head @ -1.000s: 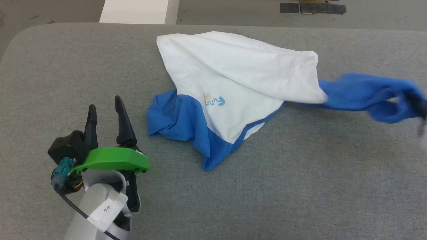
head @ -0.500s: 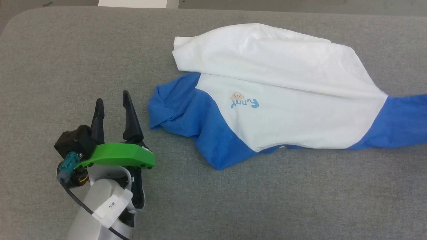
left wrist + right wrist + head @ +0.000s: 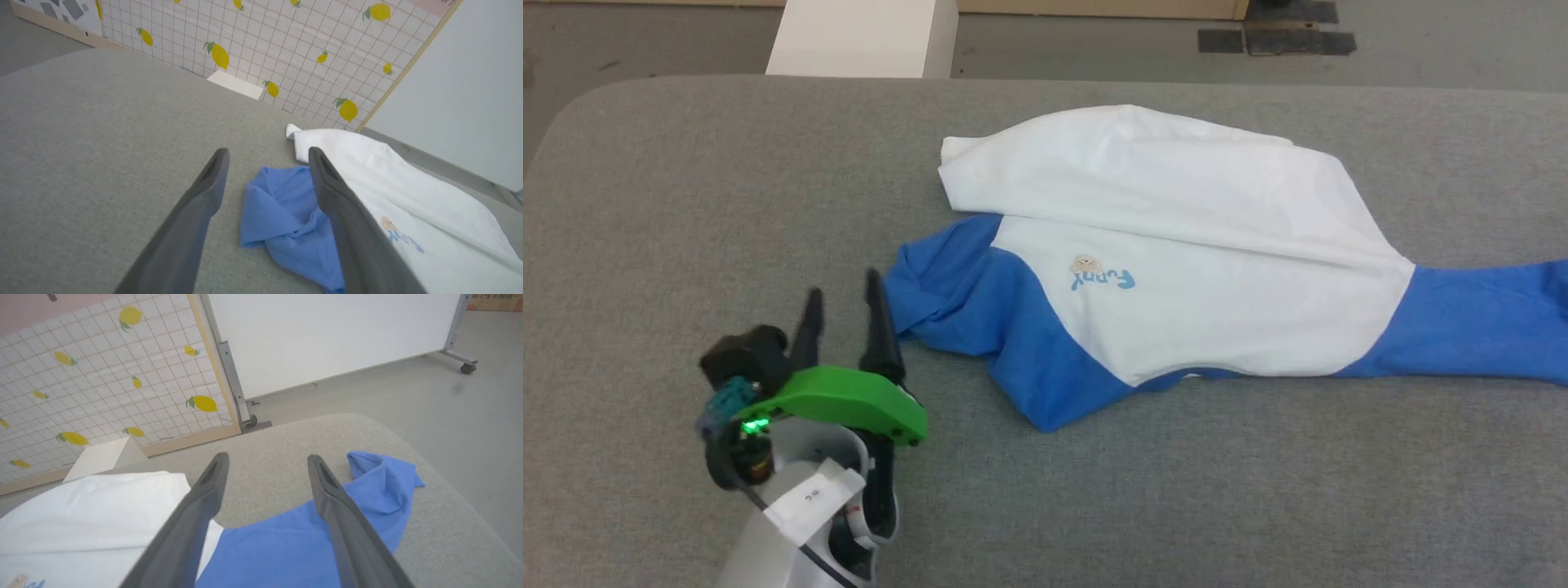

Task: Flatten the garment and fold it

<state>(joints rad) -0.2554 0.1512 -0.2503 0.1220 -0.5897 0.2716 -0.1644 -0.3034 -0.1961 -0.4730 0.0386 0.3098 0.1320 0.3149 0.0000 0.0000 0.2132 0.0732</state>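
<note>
The garment [image 3: 1176, 245] is found lying on the grey table [image 3: 645, 204], spread from the centre towards the right. It is not flat: the white body is doubled over along a long diagonal fold, and the upper layer is seen to cover the far part. The small printed logo [image 3: 1101, 275] is exposed on the lower layer, near the left blue sleeve [image 3: 947, 294], which is bunched and creased. The right blue sleeve [image 3: 1478, 318] is drawn out to the right as far as the edge of the head view. In the right wrist view its end is noted as crumpled close to the table's rounded edge.

The left gripper [image 3: 843, 290] is located at the near left of the table, its fingers spread wide with nothing held. One fingertip is placed just beside the bunched left sleeve; contact cannot be confirmed. In the left wrist view that sleeve is observed between and beyond the two fingers.

The right gripper [image 3: 267, 457] is recorded above the right sleeve, fingers spread wide and nothing gripped; blue cloth lies beneath them.

A white block [image 3: 858, 37] is noted on the floor beyond the far edge of the table, and a lemon-patterned panel [image 3: 286, 36] behind it.
</note>
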